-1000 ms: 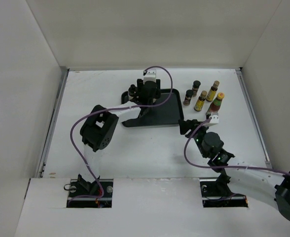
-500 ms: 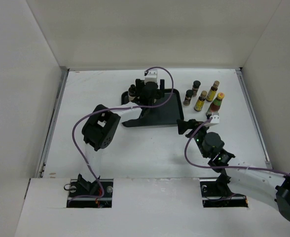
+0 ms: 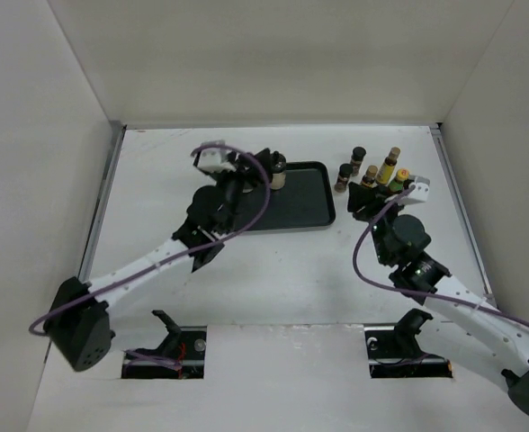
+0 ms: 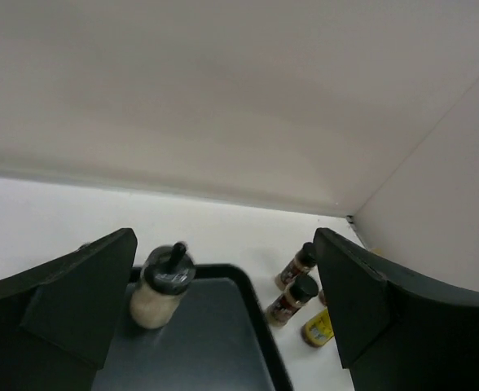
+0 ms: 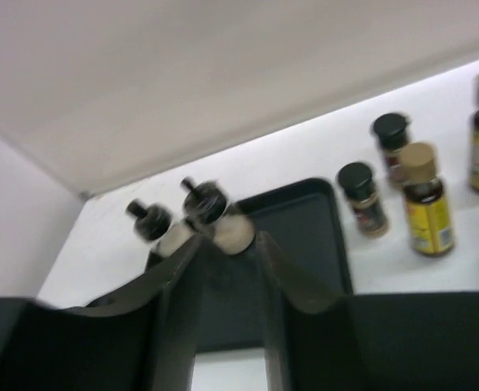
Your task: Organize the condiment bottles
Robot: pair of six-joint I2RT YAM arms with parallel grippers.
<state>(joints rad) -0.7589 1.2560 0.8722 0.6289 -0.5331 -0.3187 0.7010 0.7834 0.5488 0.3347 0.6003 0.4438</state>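
A cream bottle with a black cap [image 3: 277,171] stands near the middle of the black tray [image 3: 305,202]. My left gripper [image 3: 261,165] is just left of it, open and empty. In the left wrist view that bottle [image 4: 160,289] stands near the left finger of the wide-open gripper [image 4: 223,244]. The right wrist view shows two cream bottles [image 5: 215,216] [image 5: 154,224]. Two dark brown bottles [image 3: 358,157] [image 3: 344,175], two yellow-labelled bottles [image 3: 389,165] [image 3: 370,178] and the red-green bottle [image 3: 398,180] stand right of the tray. My right gripper [image 3: 362,200] is just in front of them, slightly open and empty, as the right wrist view [image 5: 230,244] shows.
White walls enclose the table on three sides. The bottle cluster stands near the right wall. The tray [image 5: 305,236] lies between the two grippers, its rim [image 4: 248,326] next to the brown bottles [image 4: 292,297].
My left arm has unfolded and stretched out; its gripper now sits left of a cream bottle uncovered on the tray. My right gripper has moved away and right, up to the bottle cluster.
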